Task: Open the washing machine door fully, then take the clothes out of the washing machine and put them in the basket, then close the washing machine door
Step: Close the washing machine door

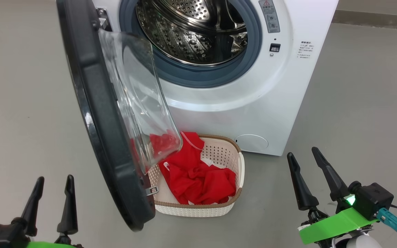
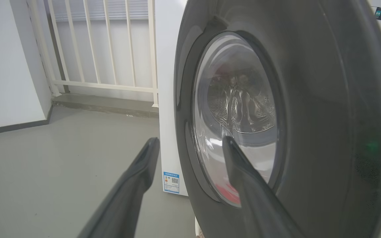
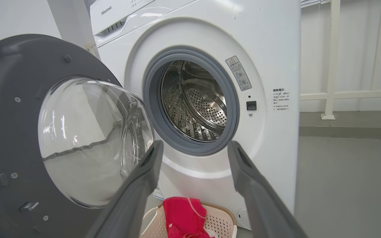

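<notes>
The washer (image 1: 253, 113) was a boxy white cabinet with smooth, glossy panels. Its round mouth was lined by a thick grey rubber ring (image 1: 198, 77). Inside it the drum (image 1: 191, 31) gleamed: polished steel, dotted with small holes and crossed by raised ribs.

The door (image 1: 102, 113) stood swung out on the washer's left side. It was a broad disc with a wide dark rim, matte grey on its inner face and shiny on the outer edge. A deep, clear glass (image 1: 140, 103) bowl bulged from the middle of it, and a small metal latch (image 1: 152, 189) sat near its lower edge.

The basket (image 1: 224, 151) rested on the flat grey floor (image 1: 357, 103) just in front of the washer, partly under the glass bowl. It was a cream plastic rectangle with rounded corners, perforated walls and a brown woven-look rim. The clothes (image 1: 198, 175) lay in it, soft bright red fabric crumpled into folds, with a little white showing.

The left gripper (image 1: 54, 178) hung low beside the door's outer face, apart from it, with its two tapered dark fingers spread wide and gripping nothing. The right gripper (image 1: 302, 152) sat low on the other side, well away from the basket. Its fingers were likewise parted and bare, and a strip of green tape (image 1: 336, 224) wrapped its wrist. A small blue label (image 2: 171, 182) was stuck low on the washer's side, and a pale barred railing (image 2: 111, 49) stood behind.
</notes>
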`<state>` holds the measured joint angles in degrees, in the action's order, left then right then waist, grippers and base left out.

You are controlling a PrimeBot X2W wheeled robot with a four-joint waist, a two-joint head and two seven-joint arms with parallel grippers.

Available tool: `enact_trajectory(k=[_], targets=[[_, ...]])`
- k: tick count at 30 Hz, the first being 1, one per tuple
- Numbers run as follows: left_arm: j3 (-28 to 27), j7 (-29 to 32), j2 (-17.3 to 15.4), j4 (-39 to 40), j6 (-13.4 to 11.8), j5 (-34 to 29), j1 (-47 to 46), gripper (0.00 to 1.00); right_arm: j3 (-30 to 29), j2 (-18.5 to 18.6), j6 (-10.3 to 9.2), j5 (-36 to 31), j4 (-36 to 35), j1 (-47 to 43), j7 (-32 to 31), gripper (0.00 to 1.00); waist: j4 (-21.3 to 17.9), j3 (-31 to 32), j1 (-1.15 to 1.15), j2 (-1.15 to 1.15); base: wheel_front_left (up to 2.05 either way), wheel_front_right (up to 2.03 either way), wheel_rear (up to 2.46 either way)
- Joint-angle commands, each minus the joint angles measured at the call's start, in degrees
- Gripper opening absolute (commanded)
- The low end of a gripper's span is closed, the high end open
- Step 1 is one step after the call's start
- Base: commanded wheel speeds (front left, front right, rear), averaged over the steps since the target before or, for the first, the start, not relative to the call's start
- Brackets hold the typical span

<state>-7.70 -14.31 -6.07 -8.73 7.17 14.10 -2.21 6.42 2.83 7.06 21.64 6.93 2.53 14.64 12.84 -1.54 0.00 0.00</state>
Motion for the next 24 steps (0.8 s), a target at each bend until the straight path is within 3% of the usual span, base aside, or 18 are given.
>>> enact_trajectory(k=[1, 11, 12, 13, 14, 15, 19, 24], targets=[[-1.8, -0.7, -1.4, 1.3, 0.3, -0.2, -1.5, 1.00, 1.5, 0.0, 0.43, 0.6, -1.3, 1.2, 0.4, 1.00, 0.0, -0.2, 0.00, 0.00, 0.00, 0.00, 0.00], [-1.2, -0.7, -1.5, 1.0, 0.3, -0.4, -1.7, 1.00, 1.3, 0.0, 0.43, 0.7, -1.3, 1.4, 0.4, 1.00, 0.0, -0.5, 0.00, 0.00, 0.00, 0.00, 0.00], [-1.1, -0.7, -1.5, 0.9, 0.3, -0.2, -1.8, 0.78, 1.3, 0.0, 0.43, 0.6, -1.2, 1.4, 0.4, 1.00, 0.0, -0.5, 0.00, 0.00, 0.00, 0.00, 0.00], [-1.0, -0.7, -1.6, 0.5, 0.3, 0.2, -2.0, 0.40, 1.3, 0.0, 0.43, 0.6, -1.2, 1.4, 0.4, 1.00, 0.0, -0.5, 0.00, 0.00, 0.00, 0.00, 0.00], [-1.0, -0.7, -1.7, 0.3, 0.3, 1.0, -2.4, 0.15, 1.3, 0.0, 0.43, 0.6, -1.2, 1.4, 0.4, 1.00, 0.1, -0.5, 0.00, 0.00, 0.00, 0.00, 0.00], [-1.2, -0.7, -1.5, 0.1, 0.3, 2.4, -2.9, 0.00, 1.2, 0.0, 0.43, 0.6, -1.1, 1.4, 0.4, 1.00, 0.1, -0.5, 0.00, 0.00, 0.00, 0.00, 0.00], [-1.4, -0.7, -0.3, 0.5, 0.3, 12.8, -5.2, 0.00, 1.2, 0.0, 0.43, 0.6, -1.2, 1.4, 0.4, 1.00, 0.2, -0.6, 0.00, 0.00, 0.00, 0.00, 0.00], [-2.9, 4.5, 1.4, 4.7, 0.3, 37.9, -8.5, 0.00, 1.2, 0.0, 0.43, 0.6, -1.2, 1.6, 0.4, 1.00, 0.2, -1.0, 0.00, 0.00, 0.00, 0.00, 0.00]])
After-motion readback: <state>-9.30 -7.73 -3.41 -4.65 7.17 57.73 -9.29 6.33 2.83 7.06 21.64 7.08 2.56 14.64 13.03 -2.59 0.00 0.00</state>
